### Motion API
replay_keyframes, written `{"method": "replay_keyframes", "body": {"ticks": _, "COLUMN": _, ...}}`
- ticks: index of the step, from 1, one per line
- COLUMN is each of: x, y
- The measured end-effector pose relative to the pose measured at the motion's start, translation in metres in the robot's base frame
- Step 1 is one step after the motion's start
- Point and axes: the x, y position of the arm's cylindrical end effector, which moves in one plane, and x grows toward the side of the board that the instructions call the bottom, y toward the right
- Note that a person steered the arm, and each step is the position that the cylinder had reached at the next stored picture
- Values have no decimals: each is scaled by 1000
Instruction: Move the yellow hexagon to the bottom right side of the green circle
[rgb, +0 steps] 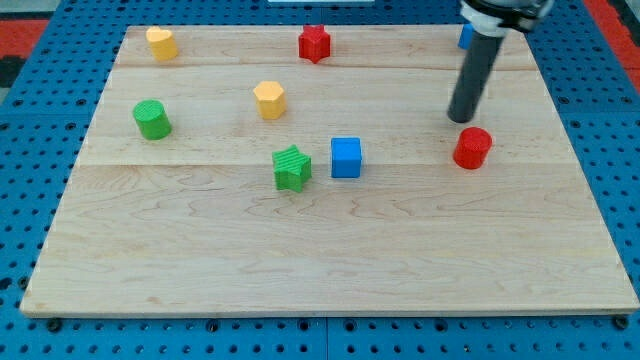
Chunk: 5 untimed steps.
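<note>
Yellow hexagon (269, 99) sits on wood right of green circle (152, 119).

Inspected for markings: no text, label, brand, number or sign can be read anywhere. The board (330, 250), the blocks on it and the rod carry no legible writing; the blue pegboard (40, 120) around the board is likewise unmarked.

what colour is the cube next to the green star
Blue: the blue cube sits just to the view's right of the green star, clearest in the camera view.
</note>
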Motion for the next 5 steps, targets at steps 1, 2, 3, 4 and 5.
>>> {"method": "replay_keyframes", "body": {"ticks": 1, "x": -8, "y": -8}}
{"method": "replay_keyframes", "body": {"ticks": 2, "x": -8, "y": -8}}
{"method": "replay_keyframes", "body": {"ticks": 3, "x": -8, "y": -15}}
{"method": "replay_keyframes", "body": {"ticks": 4, "x": -5, "y": -20}}
{"method": "replay_keyframes", "body": {"ticks": 5, "x": -3, "y": -43}}
